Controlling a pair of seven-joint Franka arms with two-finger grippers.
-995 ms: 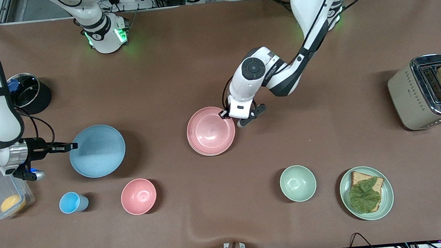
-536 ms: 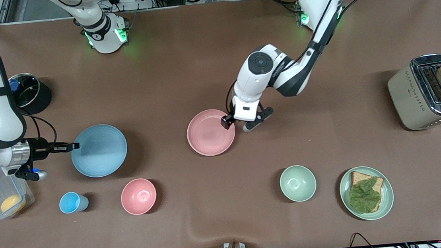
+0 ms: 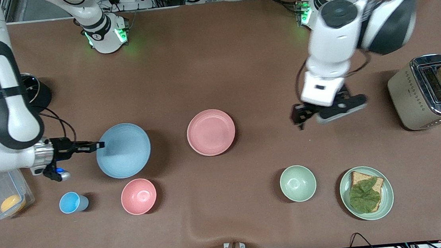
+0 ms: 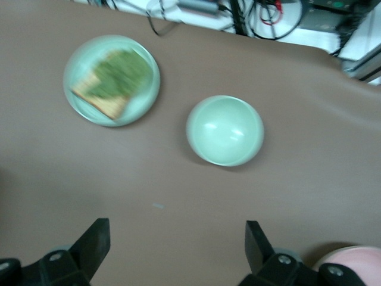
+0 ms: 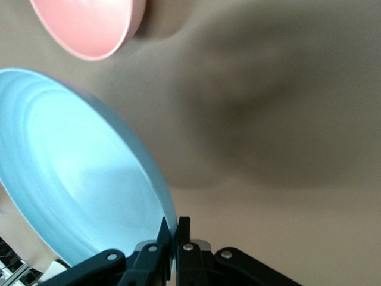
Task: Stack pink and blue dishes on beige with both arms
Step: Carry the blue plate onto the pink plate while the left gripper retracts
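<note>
I see the pink plate (image 3: 211, 132) lying flat at the frame's centre, with nothing holding it. The blue plate (image 3: 123, 150), at centre-left, is tilted; my right gripper (image 3: 95, 144) pinches its rim. My left gripper (image 3: 325, 111), at centre-right, hangs above bare table with fingers spread wide and empty.

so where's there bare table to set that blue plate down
Widest bare stretch: between the pink plate and the toaster, though the open left gripper hangs over it. Also bare: between both arm bases and the plates. Crowded: the front row, with blue cup, pink bowl, green bowl, bread plate. The right gripper grips the blue plate.
</note>
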